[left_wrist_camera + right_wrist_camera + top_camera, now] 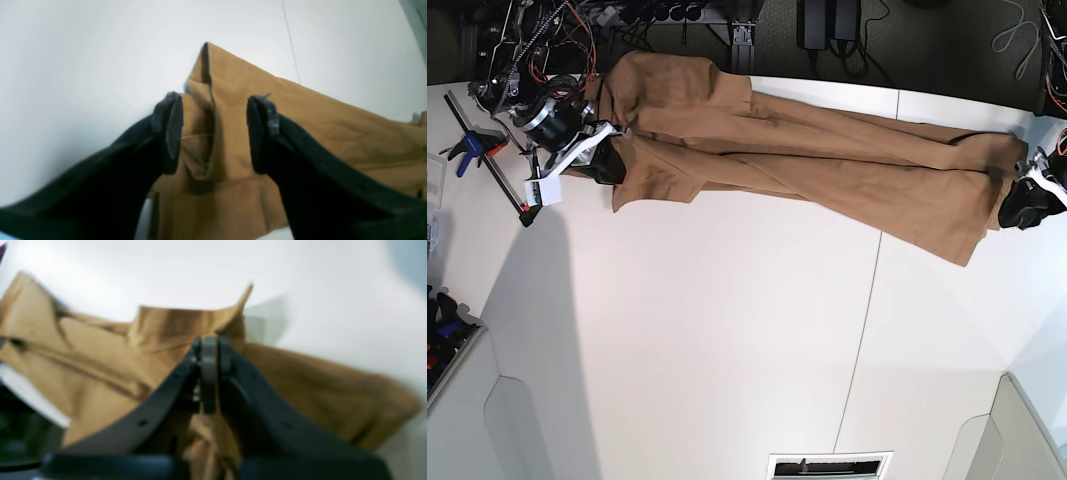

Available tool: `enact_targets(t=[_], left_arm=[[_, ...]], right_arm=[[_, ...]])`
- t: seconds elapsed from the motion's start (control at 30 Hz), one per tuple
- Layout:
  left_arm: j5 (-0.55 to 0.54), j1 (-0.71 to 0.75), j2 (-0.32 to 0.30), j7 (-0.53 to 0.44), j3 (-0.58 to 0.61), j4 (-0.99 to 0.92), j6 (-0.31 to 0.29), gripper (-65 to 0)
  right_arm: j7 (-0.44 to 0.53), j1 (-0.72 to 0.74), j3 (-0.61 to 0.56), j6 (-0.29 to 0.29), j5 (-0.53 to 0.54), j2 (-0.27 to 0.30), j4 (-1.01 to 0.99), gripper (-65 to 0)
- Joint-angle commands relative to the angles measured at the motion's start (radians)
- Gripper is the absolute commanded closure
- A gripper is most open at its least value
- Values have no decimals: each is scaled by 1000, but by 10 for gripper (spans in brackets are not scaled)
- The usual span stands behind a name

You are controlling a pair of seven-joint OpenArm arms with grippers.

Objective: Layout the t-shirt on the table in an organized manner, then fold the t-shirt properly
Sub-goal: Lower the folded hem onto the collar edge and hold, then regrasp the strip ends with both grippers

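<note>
The tan-brown t-shirt (807,160) lies stretched in a long band across the far part of the white table (727,330). My right gripper (607,165) is at the shirt's left end. In the right wrist view it (208,373) is shut on a fold of the shirt (100,350). My left gripper (1019,208) is at the shirt's right end. In the left wrist view it (215,130) is open, its jaws wide apart over the shirt's (300,126) folded edge. The white tag is hidden.
A thin dark seam (857,330) crosses the table. A blue clamp (467,148) and a black bar (487,165) lie at the far left. A tray (442,345) of small items sits at the left edge. The shirt's upper left overhangs the far edge (667,70).
</note>
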Motion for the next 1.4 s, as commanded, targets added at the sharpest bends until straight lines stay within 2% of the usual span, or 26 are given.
enact_targets(t=[0.0, 0.1, 0.17, 0.43, 0.47, 0.53, 0.57, 0.6, 0.67, 0.73, 0.83, 0.93, 1.0, 1.2, 1.37], left_arm=[[-43, 11, -26, -6, -35, 13, -9, -333], [-116, 63, -29, 52, -101, 31, -9, -333], [-142, 106, -28, 58, -123, 56, -9, -333], [-155, 166, -22, 58, -129, 72, -9, -334], [-154, 166, -22, 53, -129, 72, -9, -334], [-140, 166, -23, 39, -129, 72, -9, -334], [-124, 166, -23, 38, -129, 72, -9, -346], [-111, 166, -23, 28, -126, 72, -9, -377], [-81, 166, -23, -5, -126, 71, -9, -409], [-45, 165, -23, -47, -126, 71, -9, -409], [-7, 152, -25, -64, -121, 68, -9, -409], [-7, 141, -29, -80, -106, 44, -9, -409], [-3, 118, -29, -80, -85, 13, -9, -409], [24, 3, -31, -82, 34, -132, -9, -409], [65, -114, -34, -81, 91, -275, -9, -409]], right_arm=[[16, -11, 4, 11, 40, 6, 34, 0], [16, -61, 4, 18, 59, 6, 77, 0], [16, -96, 5, 18, 58, 6, 108, 0], [16, -182, 6, 18, 31, 6, 150, 0], [17, -181, 6, 18, 28, 6, 150, -44], [28, -180, 6, 18, 35, 6, 152, -246], [32, -181, 6, 18, 46, 6, 156, -308], [32, -181, 6, 18, 60, 6, 166, -325], [31, -181, 6, 19, 96, 6, 198, -320], [31, -181, 5, 41, 123, -2, 242, -264], [32, -181, 5, 41, 126, -49, 317, 0], [43, -179, -8, 49, 114, -100, 333, 0], [60, -175, -33, 48, 68, -116, 316, 0], [116, -155, -120, 40, -136, -118, 193, 0], [118, -139, -127, 40, -148, -113, 88, 0]])
